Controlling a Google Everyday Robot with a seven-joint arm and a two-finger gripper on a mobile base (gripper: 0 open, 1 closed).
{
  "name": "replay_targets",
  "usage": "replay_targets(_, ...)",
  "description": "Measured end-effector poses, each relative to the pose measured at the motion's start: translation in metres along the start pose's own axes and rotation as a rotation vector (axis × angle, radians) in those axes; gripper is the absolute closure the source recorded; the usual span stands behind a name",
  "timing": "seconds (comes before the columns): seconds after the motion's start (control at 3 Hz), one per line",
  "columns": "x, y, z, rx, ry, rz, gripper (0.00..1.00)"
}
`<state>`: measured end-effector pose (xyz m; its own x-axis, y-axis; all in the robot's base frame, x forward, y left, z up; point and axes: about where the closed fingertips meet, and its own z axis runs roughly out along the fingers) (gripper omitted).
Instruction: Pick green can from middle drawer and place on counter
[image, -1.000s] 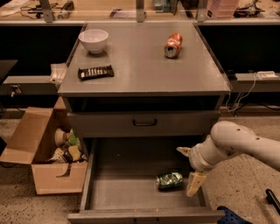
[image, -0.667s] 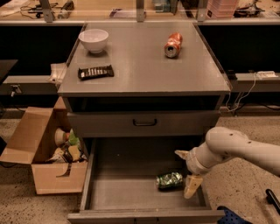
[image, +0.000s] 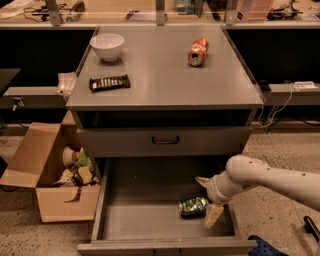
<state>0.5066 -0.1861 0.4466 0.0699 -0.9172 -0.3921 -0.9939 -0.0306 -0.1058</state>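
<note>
jaws beside green can (image: 192, 206), middle drawer (image: 140, 216)

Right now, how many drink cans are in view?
2. A green can lies in the open drawer beside the gripper; an orange can lies on the counter. The cardboard box might hide more.

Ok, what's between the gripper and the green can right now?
Nothing shows between them in the camera view: the gripper, jaws open, is at the right end of the green can inside the middle drawer.
</note>
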Motion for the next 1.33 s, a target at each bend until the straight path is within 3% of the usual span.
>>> replay_targets(0.33, 0.012, -0.010, 0.023, 0.000, -0.020, 0.009, 0.00)
replay_targets(0.67, 0.022, -0.019, 0.044, -0.017, -0.033, 0.023, 0.12)
replay_targets(1.33, 0.037, -0.023, 0.086, -0.081, -0.006, 0.042, 0.59)
